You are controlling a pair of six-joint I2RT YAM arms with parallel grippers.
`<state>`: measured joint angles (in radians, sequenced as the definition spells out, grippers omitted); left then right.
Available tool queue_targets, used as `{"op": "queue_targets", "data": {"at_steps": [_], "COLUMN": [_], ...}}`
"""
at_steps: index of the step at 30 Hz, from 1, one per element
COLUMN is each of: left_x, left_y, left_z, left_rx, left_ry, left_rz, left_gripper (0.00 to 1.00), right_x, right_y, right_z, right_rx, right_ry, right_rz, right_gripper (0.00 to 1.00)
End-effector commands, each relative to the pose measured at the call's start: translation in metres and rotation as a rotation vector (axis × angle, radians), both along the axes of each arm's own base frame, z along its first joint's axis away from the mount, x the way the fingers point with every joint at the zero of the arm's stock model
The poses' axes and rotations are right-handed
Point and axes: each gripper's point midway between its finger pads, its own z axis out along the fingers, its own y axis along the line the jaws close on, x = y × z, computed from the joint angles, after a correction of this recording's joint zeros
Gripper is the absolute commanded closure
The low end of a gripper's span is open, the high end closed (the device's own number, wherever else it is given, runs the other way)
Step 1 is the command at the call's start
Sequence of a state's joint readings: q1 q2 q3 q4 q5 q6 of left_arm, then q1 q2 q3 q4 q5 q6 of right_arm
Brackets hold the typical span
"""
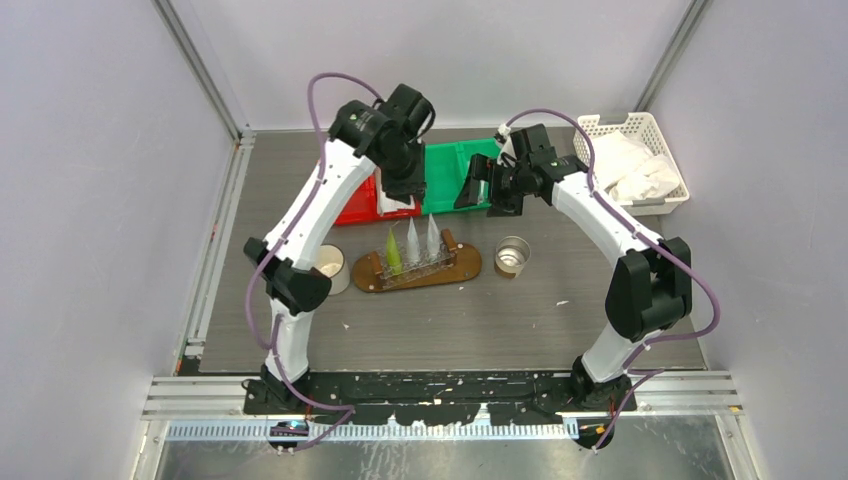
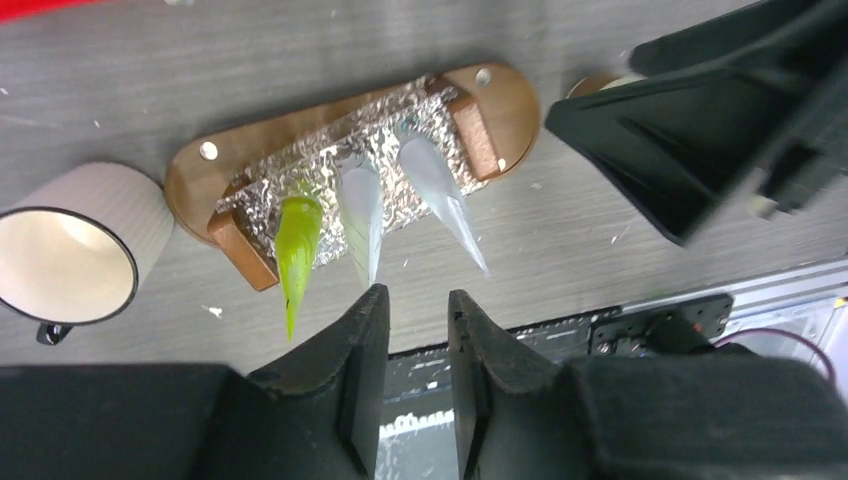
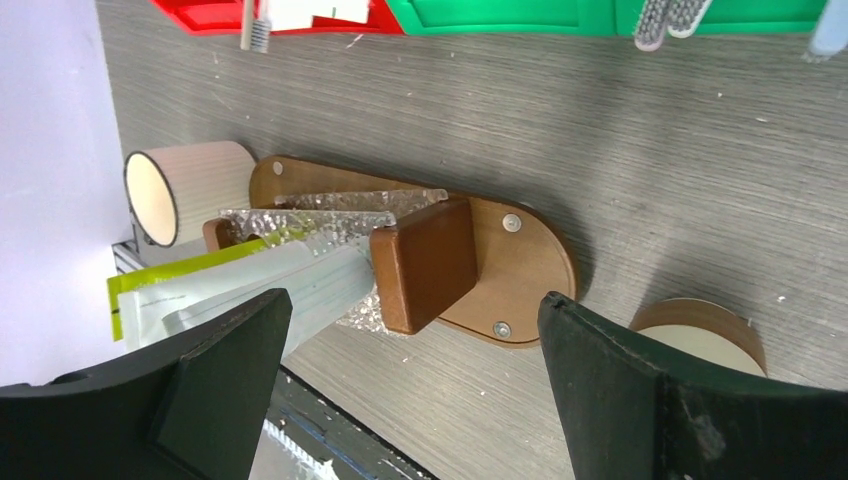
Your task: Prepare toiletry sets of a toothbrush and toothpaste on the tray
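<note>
Nearest in, the left claw [image 2: 415, 296]: its fingers stand a narrow slot apart with nothing between them, so we call it empty. Just past its tips stand the tubes, narrow ends up toward the claw. The yellow-green tube [image 2: 298, 245] is off to one side and the two whitish tubes [image 2: 362, 215] are almost dead ahead. All three are seated in the foil rack [image 2: 330, 160] on the tray [image 2: 500, 100]. We can't spot a brush on that tray, so the tube half looks done and the brush half looks open.

Over to the right claw [image 3: 415, 300]: spread as wide as we see it go, holding nothing, with the tray ahead of and below it. Farther out, beyond the tray's far edge, sit the bins. One toothbrush [image 3: 255, 25] shows its bristles in the red bin [image 3: 200, 12], ahead and to one side. Two more brush heads [image 3: 650, 20] peek from the green bin [image 3: 500, 15], ahead and to the other side.

Here's the relation that matters. Those handles run straight away from the right claw and out of sight, crosswise to its closing line, so a pinch across a handle looks natural. From overhead the right claw hangs over the green bin, nearer those brushes. The left claw hangs by the red bin's inner end.
</note>
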<state>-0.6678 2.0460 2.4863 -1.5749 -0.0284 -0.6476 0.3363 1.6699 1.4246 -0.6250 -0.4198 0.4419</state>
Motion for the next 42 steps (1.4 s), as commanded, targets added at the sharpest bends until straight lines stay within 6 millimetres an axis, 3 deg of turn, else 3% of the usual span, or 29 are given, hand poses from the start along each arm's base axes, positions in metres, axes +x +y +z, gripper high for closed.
{"op": "queue_targets", "data": {"at_steps": [1,2,3,5,7,11,16,19,25,28,33,42], "left_x": [-0.047,-0.051,-0.056,-0.062,-0.075,-0.103,-0.123,-0.118,-0.101,-0.100,-0.098,-0.083], "left_y": [0.042,0.044,0.047,0.046,0.059,0.093,0.105,0.103,0.105,0.112,0.106,0.105], "left_z": [0.057,0.064,0.067,0.069,0.058,0.025,-0.021,-0.034,-0.043,-0.052,-0.061,-0.090], "left_rx": [0.005,-0.016,-0.046,-0.151,-0.216,-0.328,-0.471,-0.563,-0.836,-0.882,-0.883,-0.790], "left_ry": [-0.096,-0.137,-0.179,-0.268,-0.330,-0.432,-0.456,-0.517,-0.729,-0.773,-0.760,-0.724], "left_rz": [0.020,0.026,0.038,0.062,0.109,0.216,0.284,0.321,0.420,0.451,0.436,0.494], "left_gripper": [0.78,0.89,0.92,0.86,0.70,0.51,0.53,0.63,0.65,0.65,0.66,0.69], "right_x": [0.005,0.006,0.008,0.012,0.018,0.033,0.058,0.073,0.088,0.092,0.088,0.071], "right_y": [-0.012,-0.012,-0.011,-0.012,-0.011,-0.013,-0.007,0.006,0.066,0.083,0.099,0.106], "right_z": [-0.015,-0.018,-0.021,-0.026,-0.030,-0.036,-0.030,-0.025,-0.014,-0.010,-0.014,-0.006], "right_rx": [-0.079,-0.084,-0.087,-0.104,-0.122,-0.154,-0.163,-0.090,0.339,0.513,0.665,0.722], "right_ry": [0.020,0.026,0.033,0.050,0.056,0.057,0.032,0.016,0.057,0.079,0.139,0.161], "right_rz": [-0.021,-0.021,-0.022,-0.020,-0.017,-0.035,-0.055,-0.069,-0.074,-0.066,-0.049,-0.019], "right_gripper": [0.00,0.00,0.00,0.01,0.02,0.00,0.00,0.00,0.00,0.00,0.00,0.00]}}
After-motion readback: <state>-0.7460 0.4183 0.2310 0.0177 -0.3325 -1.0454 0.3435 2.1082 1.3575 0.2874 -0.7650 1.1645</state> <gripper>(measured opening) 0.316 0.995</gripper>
